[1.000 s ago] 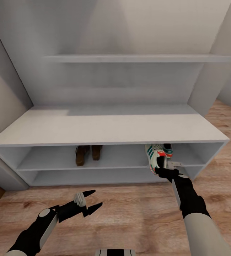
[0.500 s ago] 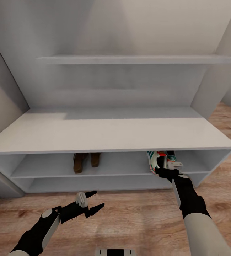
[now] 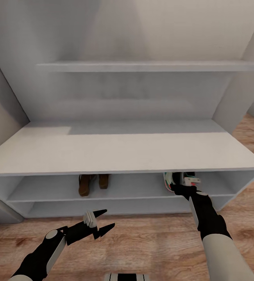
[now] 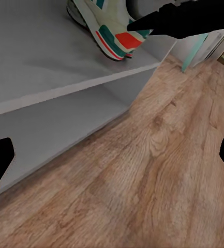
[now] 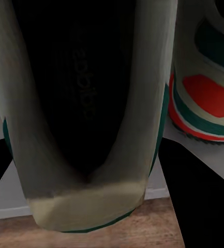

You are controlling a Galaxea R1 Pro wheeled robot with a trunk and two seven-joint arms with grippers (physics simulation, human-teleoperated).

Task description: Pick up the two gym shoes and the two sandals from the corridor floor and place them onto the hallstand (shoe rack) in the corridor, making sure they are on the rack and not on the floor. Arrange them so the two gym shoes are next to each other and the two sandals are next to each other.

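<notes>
Right hand holds gym shoe at shelf edge

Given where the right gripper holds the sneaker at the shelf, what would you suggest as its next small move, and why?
Probably ease the held gym shoe slightly deeper onto the upper shelf, then release. The right gripper holds it at the shelf edge, beside the other gym shoe.

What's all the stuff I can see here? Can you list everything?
Hallstand: one, pale grey-white, against the wall, with a wall shelf above.
Sandals: two, dark brown, side by side on the upper open shelf, left part.
Gym shoes: two, cream with green and red, same shelf, right end.
Floor: light brown wood planks.
Left gripper: black, open, over the floor.
Right gripper: black, at the gym shoes, gripping one.
</notes>
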